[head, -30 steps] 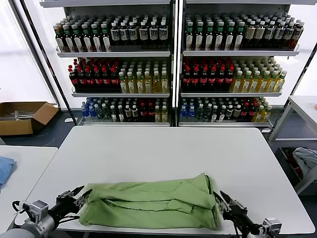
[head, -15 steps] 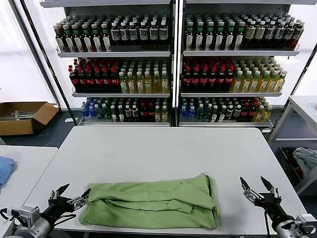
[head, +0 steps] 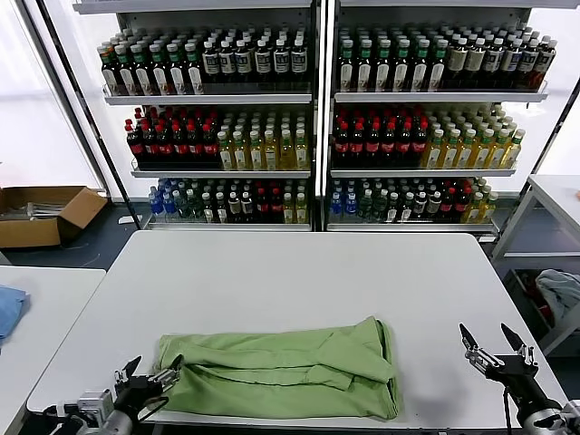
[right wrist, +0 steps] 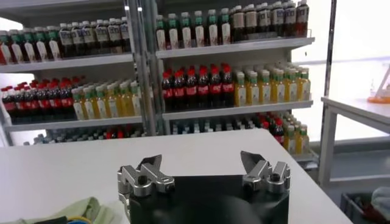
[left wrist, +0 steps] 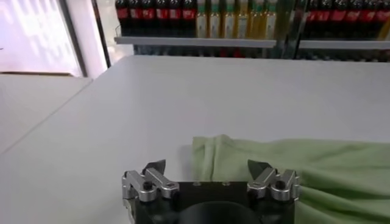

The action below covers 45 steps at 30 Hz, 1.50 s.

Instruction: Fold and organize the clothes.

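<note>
Green shirt lies released; both end effectors, left and right, are spread wide, but only the right has backed off.

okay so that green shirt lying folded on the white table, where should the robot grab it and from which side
Probably at its two short ends. The green shirt lies as a long, flat bundle across the near edge of the table. The open left gripper sits just off its left end, and the open right gripper stands apart off the right end. Come in low from each side and pinch the layered edge there.
</note>
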Motion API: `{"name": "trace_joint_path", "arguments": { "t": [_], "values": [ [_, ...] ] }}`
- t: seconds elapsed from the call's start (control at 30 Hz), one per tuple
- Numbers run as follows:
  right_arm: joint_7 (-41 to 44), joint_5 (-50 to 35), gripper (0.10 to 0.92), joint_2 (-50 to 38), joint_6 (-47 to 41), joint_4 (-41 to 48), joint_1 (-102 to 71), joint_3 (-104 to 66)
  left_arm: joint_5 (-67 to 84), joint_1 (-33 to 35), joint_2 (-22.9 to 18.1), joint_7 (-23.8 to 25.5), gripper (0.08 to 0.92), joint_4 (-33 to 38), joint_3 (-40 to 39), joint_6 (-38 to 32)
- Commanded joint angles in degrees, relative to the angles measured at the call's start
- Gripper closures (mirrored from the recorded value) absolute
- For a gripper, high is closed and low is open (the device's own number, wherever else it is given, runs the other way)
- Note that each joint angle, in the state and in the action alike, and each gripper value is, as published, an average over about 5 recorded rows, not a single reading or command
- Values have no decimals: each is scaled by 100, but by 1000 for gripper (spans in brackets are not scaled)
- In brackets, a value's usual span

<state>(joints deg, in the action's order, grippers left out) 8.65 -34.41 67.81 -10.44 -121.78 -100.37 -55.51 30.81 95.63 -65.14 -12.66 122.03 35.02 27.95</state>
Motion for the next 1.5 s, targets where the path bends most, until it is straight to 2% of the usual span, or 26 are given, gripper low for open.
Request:
{"name": "trace_joint_path", "arguments": {
  "t": [0.03,0.17,0.43,0.77,0.83,0.93,1.07,1.17,1.33,1.43,1.5],
  "values": [
    [12,15,203,12,44,-88,-31,-102,-439,-85,-368,-409,190,-114,-430,24],
    [2,4,203,14,11,-169,-29,-97,-595,7,-423,-329,278,-86,-471,14],
    [9,3,203,34,9,-197,-61,-97,-749,100,-518,-115,512,-172,-498,-97],
    [52,17,203,84,14,-249,-47,-37,-1101,-104,-340,117,798,-295,-196,-350],
    [61,16,203,83,11,-280,-35,-27,-1049,-196,-130,251,856,-344,175,-396],
    [64,10,203,80,10,-311,-24,-26,-797,-327,397,544,905,-542,1047,-488],
    [65,6,203,87,15,-309,-1,5,-296,-447,1250,1074,911,-1111,2214,-529],
    [56,12,203,85,14,-307,40,74,-104,-556,1846,1423,911,-1631,2774,-571],
    [27,12,203,47,-25,-378,122,162,8,-789,2627,1747,911,-2279,3108,-643],
    [20,1,203,13,-34,-421,112,133,88,-863,2825,1782,911,-2216,3092,-627],
    [20,-6,203,0,-34,-439,84,100,129,-880,2799,1776,911,-1948,3012,-569]
  ]
}}
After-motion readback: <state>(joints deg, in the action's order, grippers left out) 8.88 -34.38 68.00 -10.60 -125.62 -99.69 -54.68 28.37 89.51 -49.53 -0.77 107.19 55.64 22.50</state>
